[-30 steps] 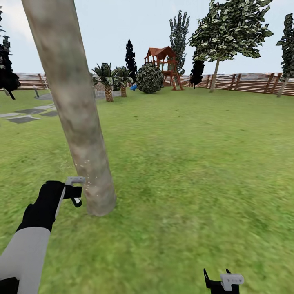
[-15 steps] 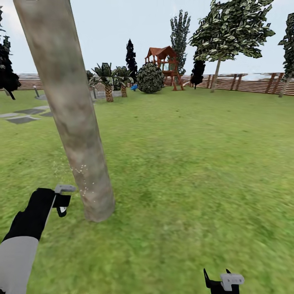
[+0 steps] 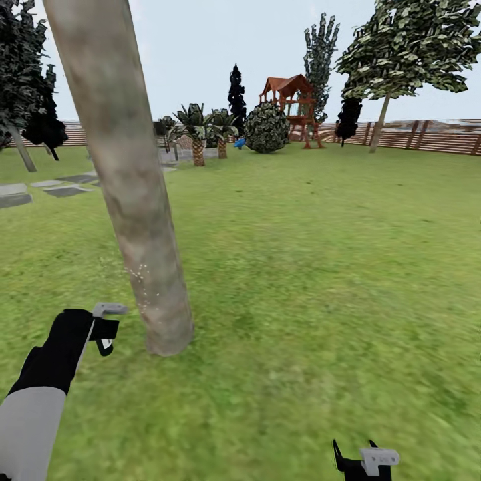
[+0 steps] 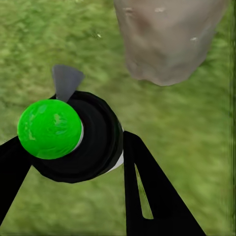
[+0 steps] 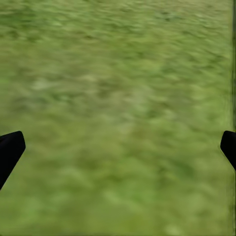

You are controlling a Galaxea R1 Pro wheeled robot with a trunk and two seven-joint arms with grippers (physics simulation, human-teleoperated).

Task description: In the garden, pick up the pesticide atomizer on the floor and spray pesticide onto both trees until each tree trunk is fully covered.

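Unlabelled pesticide atomizer [image 4: 69, 135] in left end effector [image 4: 73, 162] beside tree trunk [image 3: 127, 180].

Mottled grey-brown tree trunk [image 3: 130, 194] flecked with white pesticide [image 3: 143, 280]; green grass lawn [image 3: 321, 267]; bright green, black-collared atomizer [image 4: 69, 135].

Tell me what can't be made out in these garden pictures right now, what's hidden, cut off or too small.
- Tree trunk: its top and canopy are cut off by the head view's upper edge; its far side is hidden by the trunk itself.
- Pesticide: only a few tiny white specks on the bark, so how much is covered cannot be judged.
- Atomizer: its green top and black collar hide most of its body in the left wrist view.
- Right gripper: cut off by the head view's bottom edge.
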